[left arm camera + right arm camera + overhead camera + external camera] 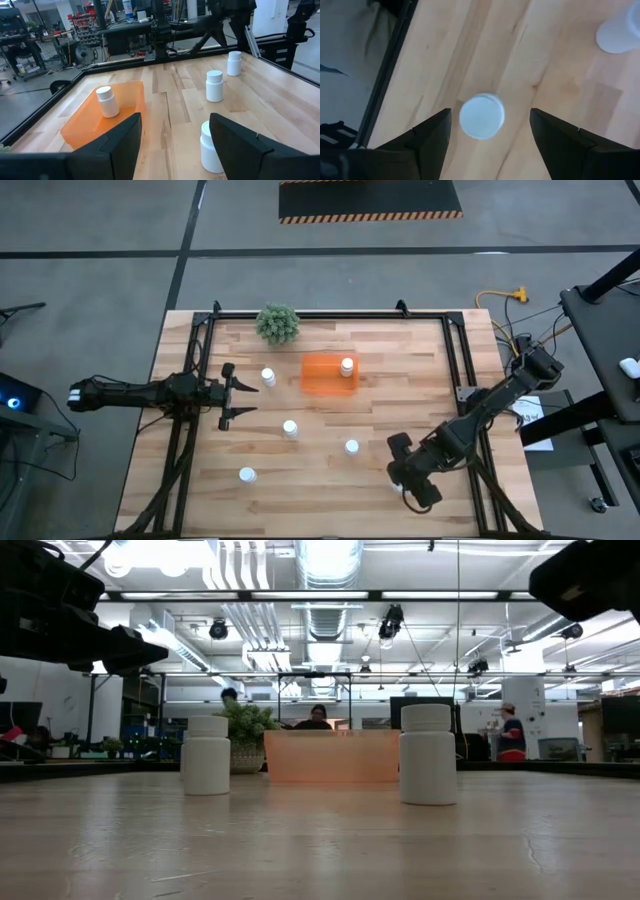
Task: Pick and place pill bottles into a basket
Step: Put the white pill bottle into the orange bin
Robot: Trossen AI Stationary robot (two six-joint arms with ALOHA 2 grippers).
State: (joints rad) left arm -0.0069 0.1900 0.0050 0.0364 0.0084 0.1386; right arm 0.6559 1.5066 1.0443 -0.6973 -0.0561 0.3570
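Three white pill bottles stand upright on the wooden table, and one more stands near the front edge. Another bottle stands in the right end of the orange basket. My right gripper hangs open at the table's near right, pointing steeply down over a further bottle. That bottle's cap shows between the fingers, untouched. My left gripper waits open at the table's left, pointing level toward the basket.
A green bushy plant stands at the far edge, left of the basket. Black frame rails run along the table's left, right and far sides. Bare wood lies between the basket and the near bottles.
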